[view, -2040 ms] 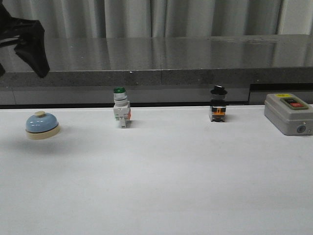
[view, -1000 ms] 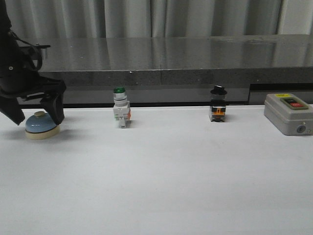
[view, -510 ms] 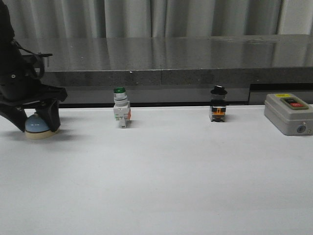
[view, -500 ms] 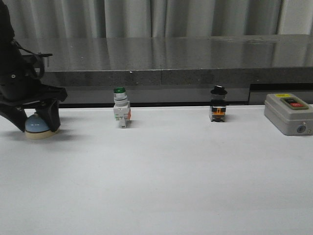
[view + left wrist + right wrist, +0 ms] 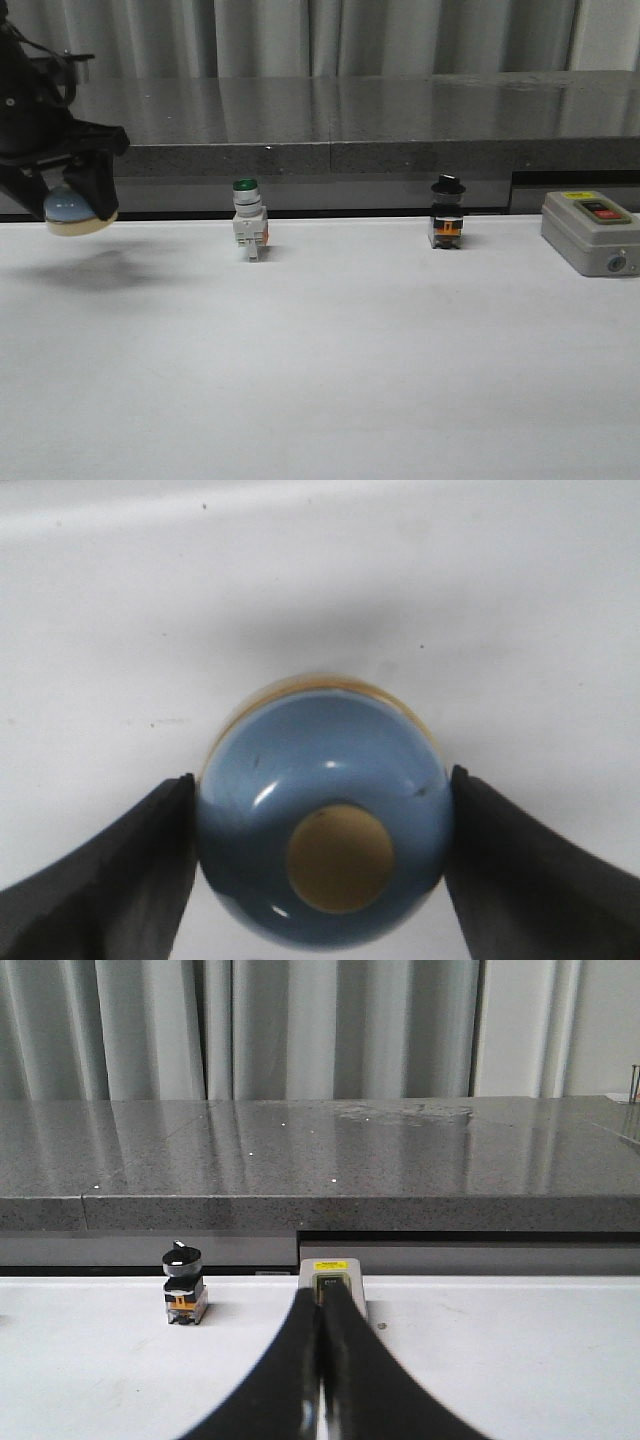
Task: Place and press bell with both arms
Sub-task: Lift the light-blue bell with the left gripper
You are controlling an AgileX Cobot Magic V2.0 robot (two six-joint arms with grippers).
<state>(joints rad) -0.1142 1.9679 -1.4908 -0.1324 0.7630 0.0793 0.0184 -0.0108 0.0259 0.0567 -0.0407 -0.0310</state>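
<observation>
The bell (image 5: 70, 211), a light-blue dome on a cream base, hangs above the white table (image 5: 330, 350) at the far left, with its shadow on the surface below it. My left gripper (image 5: 68, 205) is shut on it. In the left wrist view the two dark fingers (image 5: 100, 880) press on either side of the bell (image 5: 322, 780), whose cream button faces the camera. My right gripper (image 5: 320, 1312) is shut with nothing in it, well above the table in front of the grey box. It does not show in the front view.
A green-capped white switch (image 5: 247, 222) and a black-knobbed switch (image 5: 446, 215) stand along the table's back edge. The grey box (image 5: 588, 232) with a red button sits at the far right. Behind runs a dark stone ledge (image 5: 350, 115).
My left gripper came down around the bell, closed on it and lifted it off the table. The other things have not moved.
</observation>
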